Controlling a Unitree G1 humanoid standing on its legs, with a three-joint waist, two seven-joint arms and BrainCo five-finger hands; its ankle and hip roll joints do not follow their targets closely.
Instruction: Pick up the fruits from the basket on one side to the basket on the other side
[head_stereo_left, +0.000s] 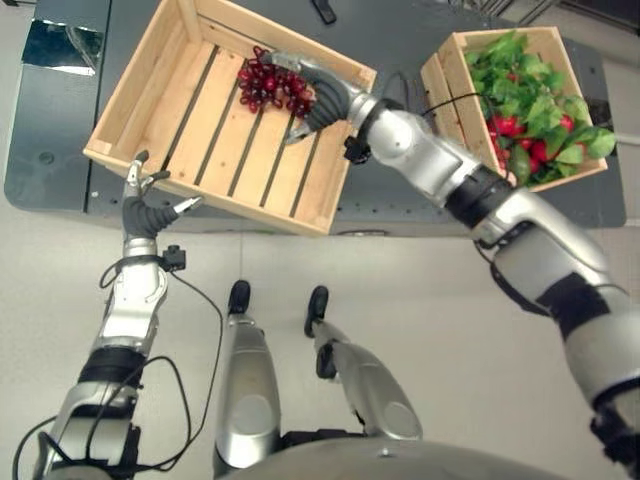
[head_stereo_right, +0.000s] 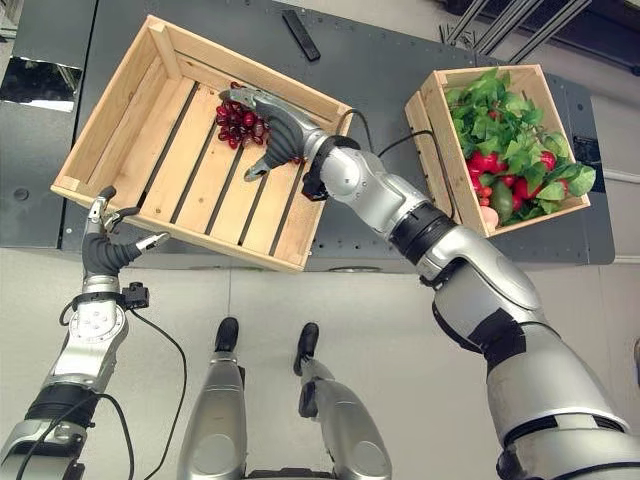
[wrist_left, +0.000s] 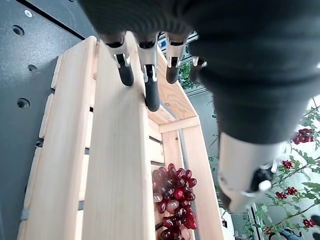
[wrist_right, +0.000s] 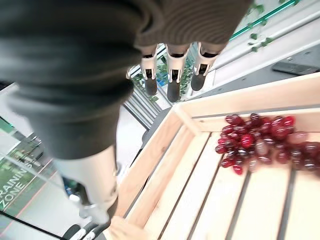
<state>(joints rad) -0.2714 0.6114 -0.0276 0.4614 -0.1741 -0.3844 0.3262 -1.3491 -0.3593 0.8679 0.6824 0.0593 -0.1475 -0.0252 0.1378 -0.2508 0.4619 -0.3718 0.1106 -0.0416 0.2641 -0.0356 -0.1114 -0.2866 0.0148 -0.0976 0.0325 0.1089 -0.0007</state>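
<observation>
The big crate (head_stereo_right: 190, 140) held the grapes (wrist_right: 260, 142) at its far side. Above them hung the right hand (head_stereo_right: 268, 125), fingers straight and empty in its wrist view. The left hand (head_stereo_right: 105, 245) hovered open at the crate's near corner.

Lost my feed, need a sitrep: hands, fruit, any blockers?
Right hand open over the red grapes lying in the left crate. Left hand open at that crate's near corner. Right crate holds greens and red fruit. No blockers.
</observation>
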